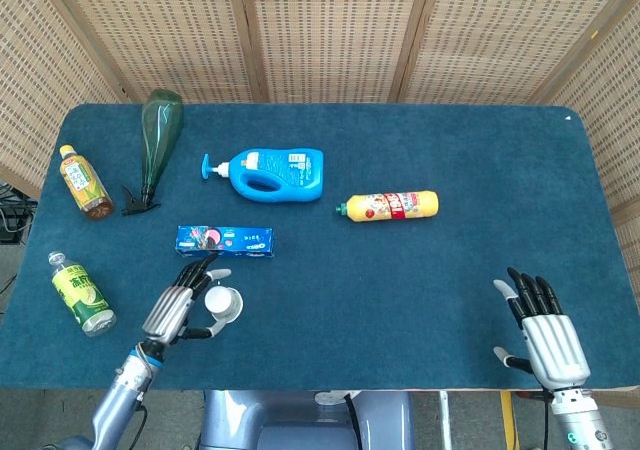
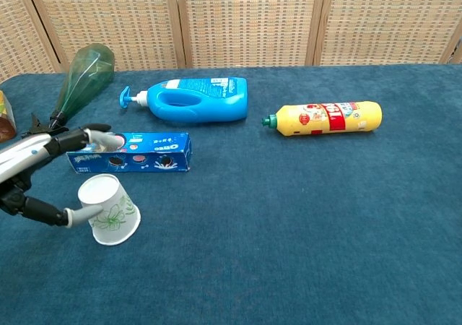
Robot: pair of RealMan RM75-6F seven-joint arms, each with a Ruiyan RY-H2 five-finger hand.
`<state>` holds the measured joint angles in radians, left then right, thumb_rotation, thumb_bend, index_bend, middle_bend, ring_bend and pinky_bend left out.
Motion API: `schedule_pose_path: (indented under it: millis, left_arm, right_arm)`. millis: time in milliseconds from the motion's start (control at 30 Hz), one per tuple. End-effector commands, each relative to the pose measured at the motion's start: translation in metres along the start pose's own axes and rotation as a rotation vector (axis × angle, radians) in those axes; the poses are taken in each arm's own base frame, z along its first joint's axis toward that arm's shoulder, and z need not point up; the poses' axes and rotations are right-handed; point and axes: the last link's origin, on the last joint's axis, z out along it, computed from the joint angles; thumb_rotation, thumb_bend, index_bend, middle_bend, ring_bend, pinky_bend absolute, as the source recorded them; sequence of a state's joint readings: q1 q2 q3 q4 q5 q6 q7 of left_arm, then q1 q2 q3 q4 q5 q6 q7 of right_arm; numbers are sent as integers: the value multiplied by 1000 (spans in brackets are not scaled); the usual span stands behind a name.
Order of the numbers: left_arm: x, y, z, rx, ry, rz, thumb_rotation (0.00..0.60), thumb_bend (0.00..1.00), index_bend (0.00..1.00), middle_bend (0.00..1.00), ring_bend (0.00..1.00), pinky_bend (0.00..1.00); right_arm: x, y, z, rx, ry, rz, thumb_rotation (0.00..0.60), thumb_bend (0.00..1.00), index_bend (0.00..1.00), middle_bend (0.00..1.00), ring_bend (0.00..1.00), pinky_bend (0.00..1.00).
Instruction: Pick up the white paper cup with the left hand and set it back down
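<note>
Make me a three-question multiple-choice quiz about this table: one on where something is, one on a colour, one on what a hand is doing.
1. What lies just behind the cup?
A. cookie box
B. yellow bottle
C. blue jug

2. The yellow bottle's cap is:
A. red
B. green
C. white

3. The right hand is:
A. holding a bottle
B. open, holding nothing
C. pressing the box

Answers:
1 A, the cookie box sits right behind it.
2 B, the yellow bottle ends in a green cap.
3 B, the right hand has its fingers spread, holding nothing.

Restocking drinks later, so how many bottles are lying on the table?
5: green spray bottle far left, tea bottle at left edge, green-label bottle near left, blue pump bottle centre-left, yellow bottle in the middle.
</note>
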<state>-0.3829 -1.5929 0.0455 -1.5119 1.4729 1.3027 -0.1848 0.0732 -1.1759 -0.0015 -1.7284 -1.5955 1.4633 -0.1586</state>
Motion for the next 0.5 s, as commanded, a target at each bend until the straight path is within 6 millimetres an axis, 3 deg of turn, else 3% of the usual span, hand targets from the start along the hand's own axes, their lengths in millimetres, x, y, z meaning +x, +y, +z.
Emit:
schedule_pose_path:
  millis: [33, 167, 267, 500]
  left_arm:
    - [14, 6, -6, -41, 49, 21, 600, 291, 132, 0, 0, 0]
    - [30, 10, -14, -72, 90, 109, 600, 292, 123, 0, 0, 0]
    - [51, 8, -32, -67, 187, 358, 600, 293, 101, 0, 0, 0]
    - [66, -2, -69, 113, 217, 651, 600, 294, 0, 0, 0, 0]
  right_arm:
    - [0, 0, 0, 1, 1, -4, 600, 63, 0, 0, 0, 15]
    - [-1, 0, 0, 3, 5, -11, 600, 63, 0, 0, 0, 15]
    - [-1, 1, 1, 6, 19, -38, 600, 63, 0, 0, 0, 9]
    - [0, 0, 1, 16, 45, -70, 600, 63, 0, 0, 0, 0]
